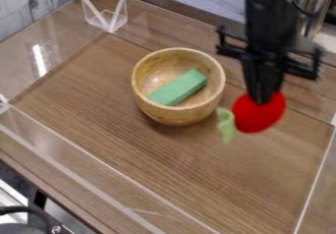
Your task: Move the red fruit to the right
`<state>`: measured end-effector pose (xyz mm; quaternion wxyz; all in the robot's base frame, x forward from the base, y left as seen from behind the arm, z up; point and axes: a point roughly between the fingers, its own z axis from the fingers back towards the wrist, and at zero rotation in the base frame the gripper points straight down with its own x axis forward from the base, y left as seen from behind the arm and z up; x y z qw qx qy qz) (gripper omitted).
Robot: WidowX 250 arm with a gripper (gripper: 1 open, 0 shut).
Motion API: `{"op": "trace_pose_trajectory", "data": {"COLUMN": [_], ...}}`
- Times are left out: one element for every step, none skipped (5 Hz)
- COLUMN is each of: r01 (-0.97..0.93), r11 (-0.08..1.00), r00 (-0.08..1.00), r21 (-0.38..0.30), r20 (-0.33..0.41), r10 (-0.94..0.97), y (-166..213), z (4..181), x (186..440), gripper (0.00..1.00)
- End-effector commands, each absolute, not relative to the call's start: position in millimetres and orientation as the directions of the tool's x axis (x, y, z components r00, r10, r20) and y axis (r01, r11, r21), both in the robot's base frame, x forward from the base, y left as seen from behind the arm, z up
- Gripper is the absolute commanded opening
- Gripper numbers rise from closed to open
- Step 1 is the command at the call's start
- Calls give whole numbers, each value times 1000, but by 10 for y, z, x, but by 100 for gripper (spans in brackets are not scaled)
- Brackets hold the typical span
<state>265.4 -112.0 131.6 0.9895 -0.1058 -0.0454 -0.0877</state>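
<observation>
We have the round, bright-red toy fruit with its light-green leafy tuft [258, 112] up beneath the black robot gripper [260, 84], just beside the rounded tan wooden bowl [144, 62] and on its right in our view. The fingers look closed down on the fruit's upper part, though the gripper's dark body hides much of where they meet it, so we cannot tell exactly how they sit. Taking it from above makes sense to us: the rest of the fruit hangs free below, ready to meet the brown wooden surface [144, 169] first. The tuft points down and toward the bowl's side, out of the grip, and we judge that soft leaves would give a poorer hold than the body.

The green rectangular block [179, 87] lies inside the bowl, where the wall keeps it out of our way; the task gives us no reason to touch it. We judge we are in the carrying step, and next we want a little more travel right, then a gentle lowering, since a round fruit could roll if let go high.
</observation>
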Motion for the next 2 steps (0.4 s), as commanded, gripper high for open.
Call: {"op": "trace_pose_trajectory", "data": {"r01": [262, 306], "r11": [939, 925], "r00": [961, 949], "r21": [-223, -225], "r20": [150, 148], "r10": [-233, -278], "y": [-1297, -1380], "z": [1273, 995], "x": [2434, 2297], "gripper": [0, 0]}}
